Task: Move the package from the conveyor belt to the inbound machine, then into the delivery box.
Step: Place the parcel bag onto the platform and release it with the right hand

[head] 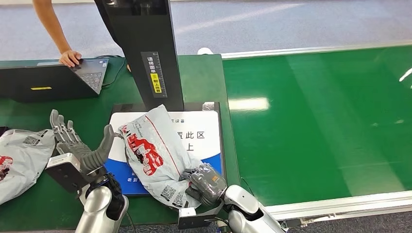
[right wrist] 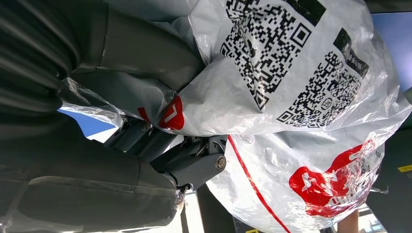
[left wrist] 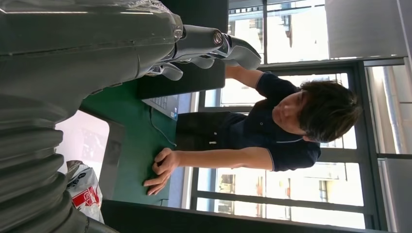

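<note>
Head view is showing the package [head: 154, 150], a grey bag with red print, lying on the white and blue plate [head: 204, 133] of the inbound machine [head: 145, 53], just in front of its black column. The right hand [head: 206, 183] is gripping the package's near corner, fingers curled over the plastic; the right wrist view is showing the bag [right wrist: 291, 73] pressed against the palm, its QR codes facing the camera. The left hand [head: 77, 143] is hovering beside the plate's left edge, fingers spread and holding nothing. Left of the machine, a second bag [head: 19, 158] is lying on the green table [head: 204, 77], and a person's hand [head: 70, 58] is resting on a laptop [head: 48, 80]. Right of the machine, the green conveyor belt [head: 320, 121] is lying bare.
</note>
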